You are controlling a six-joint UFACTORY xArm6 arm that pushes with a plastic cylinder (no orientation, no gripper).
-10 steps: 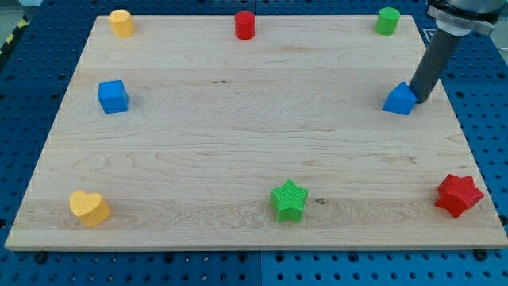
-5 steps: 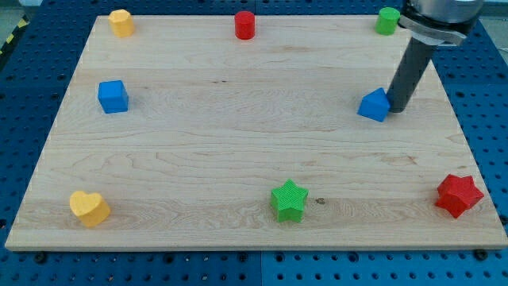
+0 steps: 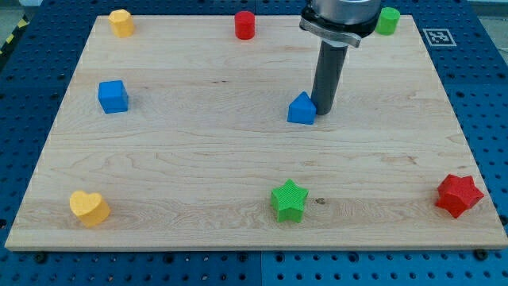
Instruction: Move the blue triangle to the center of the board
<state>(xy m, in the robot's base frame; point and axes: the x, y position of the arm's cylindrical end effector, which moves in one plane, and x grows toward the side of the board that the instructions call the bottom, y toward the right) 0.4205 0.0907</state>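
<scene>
The blue triangle (image 3: 302,110) lies on the wooden board (image 3: 198,159), a little to the right of the board's middle. My tip (image 3: 323,112) stands right against the triangle's right side, touching it. The dark rod rises from there toward the view's top.
A blue cube (image 3: 113,96) sits at the left. A yellow block (image 3: 121,22), a red cylinder (image 3: 244,25) and a green cylinder (image 3: 388,21) line the top edge. A yellow heart (image 3: 89,207), a green star (image 3: 289,199) and a red star (image 3: 458,195) lie along the bottom.
My tip has moved left across the board, pushing the blue triangle from near the right edge to just right of the middle. The other blocks have not moved.
</scene>
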